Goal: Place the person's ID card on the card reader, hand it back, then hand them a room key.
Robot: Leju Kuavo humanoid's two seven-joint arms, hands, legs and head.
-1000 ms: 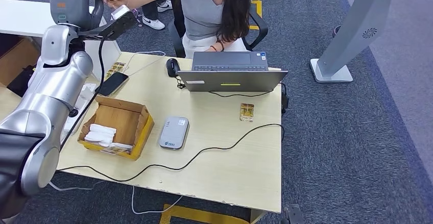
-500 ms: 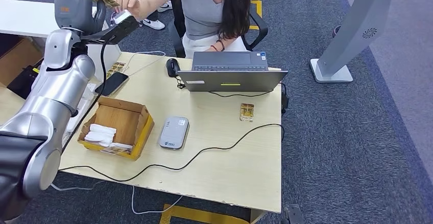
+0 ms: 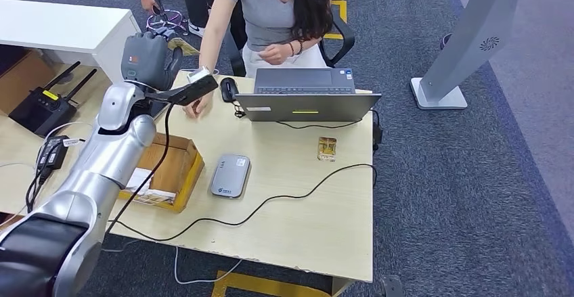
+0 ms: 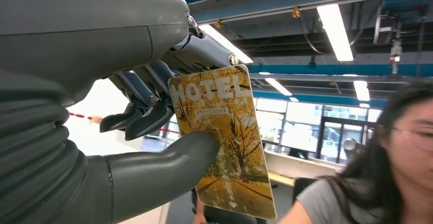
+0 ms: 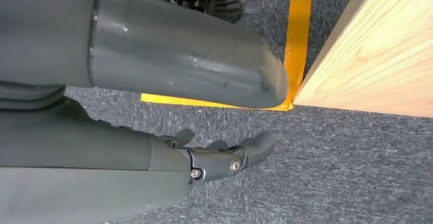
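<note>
Now that the person has let go of the card, the left hand (image 3: 145,57) holds it alone and has come down and to the right, away from the far left corner where the two hands met a second ago. The card (image 4: 224,142) is yellow, with trees and the word HOTEL printed on it, and it is pinched between the thick thumb and the dark fingers (image 4: 138,119). In the head view it is a small yellow sliver (image 3: 184,45) sticking out to the right of the hand, above the far left part of the surface (image 3: 325,229). The person's hand (image 3: 197,105) now rests on the surface just beside the robot's arm. My guess is that the taking step is done and the card must next go onto the grey card reader (image 3: 230,175), which lies flat near the middle, to the right of the cardboard box (image 3: 186,168). In the left wrist view the card's long side runs out from the fingers, HOTEL end at the fingers and the other end free, with its printed face turned to that camera. Its tilt over the surface I cannot tell. The right hand (image 5: 224,157) hangs low by the floor, fingers loosely spread, holding nothing.
</note>
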